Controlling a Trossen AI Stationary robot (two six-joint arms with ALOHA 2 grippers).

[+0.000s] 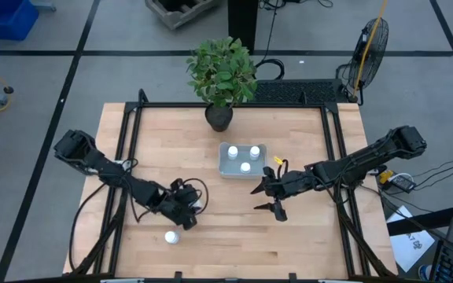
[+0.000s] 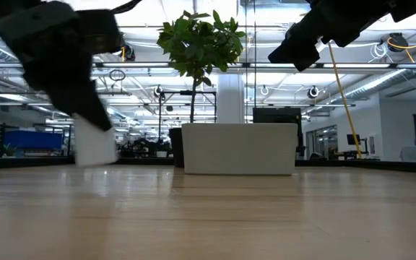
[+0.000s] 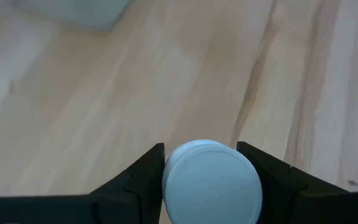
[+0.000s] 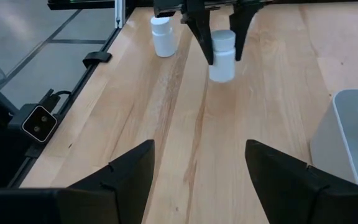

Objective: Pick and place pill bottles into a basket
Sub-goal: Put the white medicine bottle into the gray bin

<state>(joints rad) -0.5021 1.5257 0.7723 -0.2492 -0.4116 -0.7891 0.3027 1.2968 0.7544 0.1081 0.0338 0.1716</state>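
My left gripper (image 1: 187, 211) is at the table's near left, shut on a small white pill bottle (image 4: 222, 56), which also shows in the left wrist view (image 3: 210, 180) and in the low view (image 2: 94, 144). A second bottle (image 1: 171, 237) stands on its base on the table nearer the front edge. The pale tray-like basket (image 1: 225, 167) lies at the table's middle with three bottles (image 1: 244, 167) standing in it. My right gripper (image 1: 267, 200) is open and empty, just in front of the basket's right part. My left gripper pinches the bottle's capped top (image 4: 224, 38) between its two fingers (image 4: 199, 31), one on each side. The fingers come from above, pointing down. The bottle hangs upright below them, its base looking just clear of the table.
A dark pot with a green plant (image 1: 219, 116) stands behind the basket at the table's far edge. Black frame rails (image 1: 132, 134) run along the table's left, right and far sides. Bare wood lies between the held bottle and the basket.
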